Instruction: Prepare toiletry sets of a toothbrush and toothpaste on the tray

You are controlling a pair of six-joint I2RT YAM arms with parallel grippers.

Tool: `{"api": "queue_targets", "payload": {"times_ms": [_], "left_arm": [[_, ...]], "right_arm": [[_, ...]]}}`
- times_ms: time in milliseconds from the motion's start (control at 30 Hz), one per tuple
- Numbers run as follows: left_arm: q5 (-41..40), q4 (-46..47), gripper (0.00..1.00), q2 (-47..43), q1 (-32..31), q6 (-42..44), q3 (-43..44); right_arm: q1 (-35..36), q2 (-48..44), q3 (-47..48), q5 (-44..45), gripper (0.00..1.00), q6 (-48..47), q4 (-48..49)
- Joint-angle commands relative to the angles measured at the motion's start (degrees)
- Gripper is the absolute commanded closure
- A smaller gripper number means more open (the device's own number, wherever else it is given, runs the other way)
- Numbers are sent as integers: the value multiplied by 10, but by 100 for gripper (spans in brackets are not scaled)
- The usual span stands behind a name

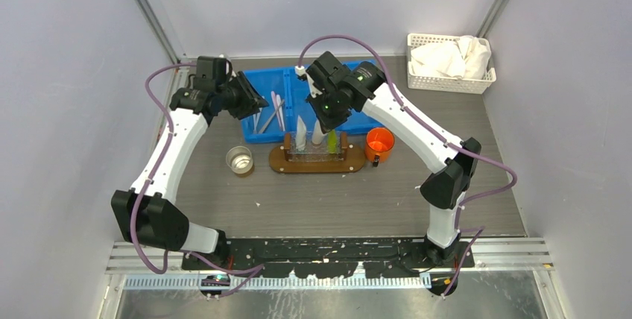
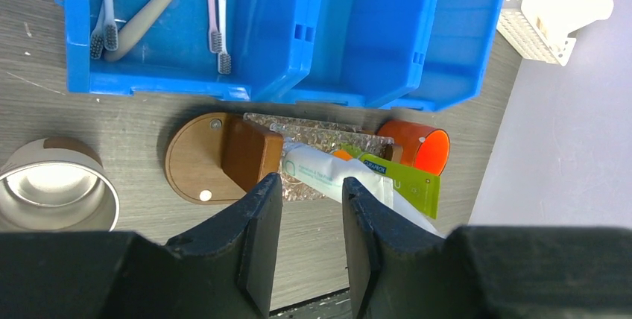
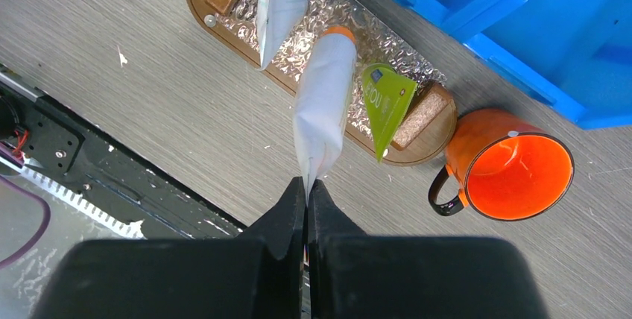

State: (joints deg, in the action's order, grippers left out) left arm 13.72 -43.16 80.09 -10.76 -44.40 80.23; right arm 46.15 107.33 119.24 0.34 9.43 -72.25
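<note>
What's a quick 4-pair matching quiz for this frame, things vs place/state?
Things:
1. right claw
2. left claw
3. mug
4. toothbrushes

Place/state:
A. in the bin
B. open
C. on the table by the tray's right end
D. shut on the orange-capped tube

Pairs: 1-D, 2-B, 3-C, 4-A
</note>
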Motion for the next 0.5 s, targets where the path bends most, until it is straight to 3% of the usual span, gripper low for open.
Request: {"api": "queue_targets", "payload": {"times_ms": [0,467], "left_arm": [[8,26,64,0,-2,-1,-5],[8,32,64,-1,-3,-2,-10]], "right_arm": [[-3,-33,-7,-13,99,-5,11],[-12,17,-3,-33,99,-6,29]]}}
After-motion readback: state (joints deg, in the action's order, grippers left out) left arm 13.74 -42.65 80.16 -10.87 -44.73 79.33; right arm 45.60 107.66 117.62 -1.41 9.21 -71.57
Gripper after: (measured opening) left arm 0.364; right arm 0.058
